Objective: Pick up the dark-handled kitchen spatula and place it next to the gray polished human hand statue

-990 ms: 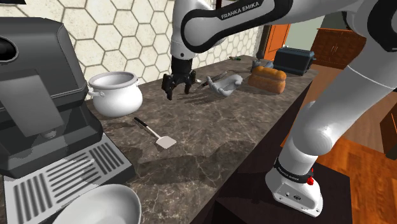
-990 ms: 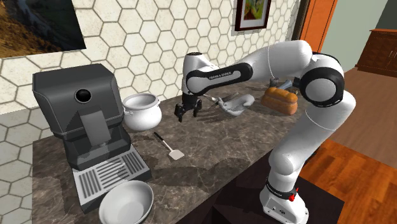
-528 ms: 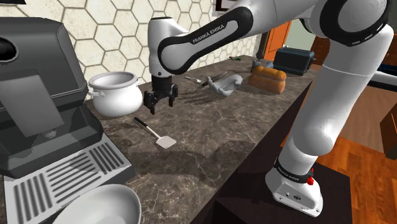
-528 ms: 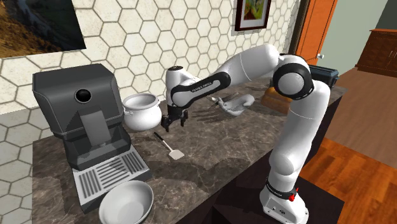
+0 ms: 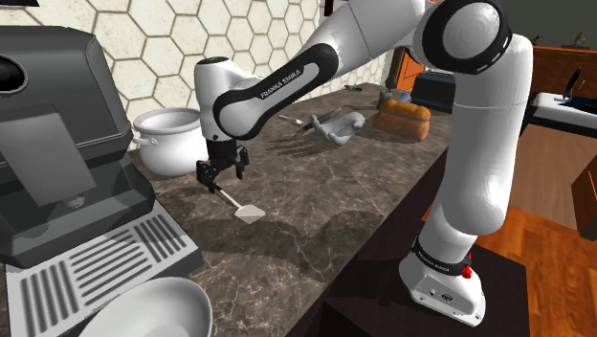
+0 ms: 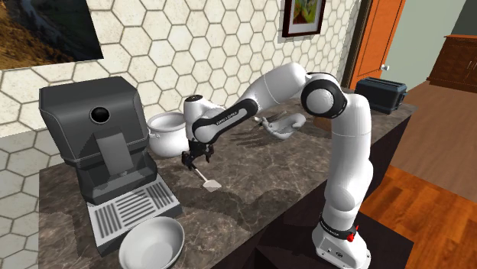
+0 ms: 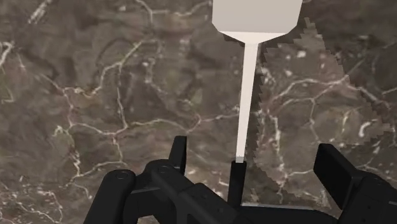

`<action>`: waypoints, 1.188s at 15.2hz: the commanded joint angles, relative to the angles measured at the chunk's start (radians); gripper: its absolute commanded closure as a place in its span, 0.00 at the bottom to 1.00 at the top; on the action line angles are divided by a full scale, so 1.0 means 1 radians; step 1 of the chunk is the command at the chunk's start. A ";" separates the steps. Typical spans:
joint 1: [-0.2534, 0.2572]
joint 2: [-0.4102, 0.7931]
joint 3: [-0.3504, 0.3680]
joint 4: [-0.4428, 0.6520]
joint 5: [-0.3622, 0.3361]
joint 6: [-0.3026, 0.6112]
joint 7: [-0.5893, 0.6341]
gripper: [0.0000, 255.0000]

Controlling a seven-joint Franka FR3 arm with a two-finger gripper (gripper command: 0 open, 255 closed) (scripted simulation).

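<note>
Directly under the gripper (image 5: 220, 179), the spatula (image 5: 250, 213) is lying flat on the dark marble counter (image 5: 325, 206) — its dark handle is sitting between the two fingers (image 7: 179, 154), with the pale shaft and blade running out ahead of them. The fingers are standing wide apart and not touching the handle, so nothing is being held.

The step in hand looks like the descent to grasp. It would pay to be lowering straight down with the handle centred (it seems a shade nearer one finger than the other). The fingers should be closing across the handle's narrow width, low enough that they catch it rather than skid over it.

The grey hand statue (image 5: 340, 126) is lying well away from the gripper, farther along the counter. As for containers — the white pot (image 5: 174, 142) is standing just beside the gripper, and the white bowl (image 5: 143, 308) well apart from it, by the coffee machine (image 5: 57, 144). Neither is showing anything inside, though the pot's depth is partly hidden.
</note>
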 commanded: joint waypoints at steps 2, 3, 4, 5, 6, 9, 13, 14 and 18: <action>0.004 0.028 -0.005 -0.006 -0.015 0.031 0.010 0.00; 0.005 0.036 -0.006 -0.009 -0.019 0.042 0.013 0.00; 0.006 0.044 -0.008 -0.013 -0.024 0.053 0.016 0.00; 0.008 0.057 -0.011 -0.018 -0.031 0.070 0.021 0.00; 0.008 0.056 -0.011 -0.018 -0.031 0.070 0.021 0.00; 0.008 0.057 -0.011 -0.018 -0.031 0.070 0.021 0.00; 0.008 0.057 -0.011 -0.018 -0.031 0.070 0.021 0.00; 0.008 0.057 -0.011 -0.018 -0.031 0.070 0.021 1.00; 0.008 0.057 -0.011 -0.018 -0.031 0.070 0.021 1.00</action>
